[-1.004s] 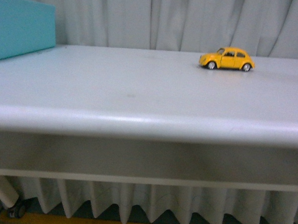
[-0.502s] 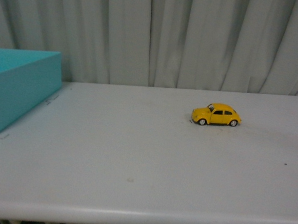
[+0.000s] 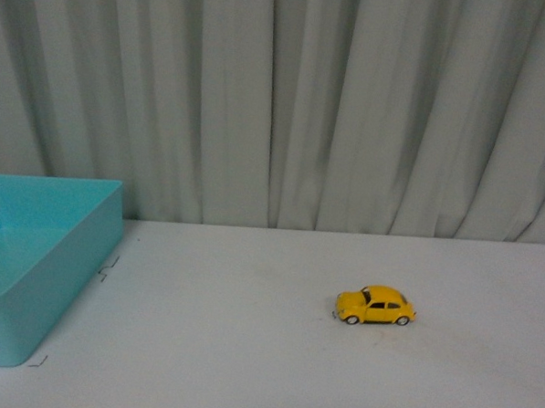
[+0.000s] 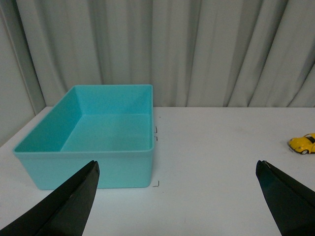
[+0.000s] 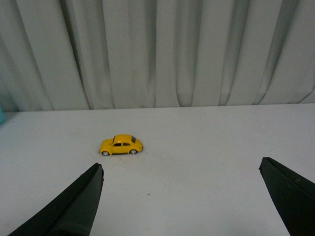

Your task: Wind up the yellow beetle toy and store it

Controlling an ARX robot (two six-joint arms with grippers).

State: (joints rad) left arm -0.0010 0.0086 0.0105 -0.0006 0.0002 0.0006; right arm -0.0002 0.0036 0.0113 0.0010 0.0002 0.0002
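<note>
Front view: yellow beetle toy (image 3: 375,306) stands upright on white table (image 3: 246,358), well apart from teal bin (image 3: 63,275). Likely light, rigid, glossy and slippery; best pinched across its flanks. Jaws of left gripper (image 4: 177,167) and right gripper (image 5: 180,164) are spread, empty.

My left gripper (image 4: 177,166) is showing two matte black fingers (image 4: 69,206), broad and tapering to blunt tips; my right gripper (image 5: 181,164) is showing the same plain black pair.
</note>
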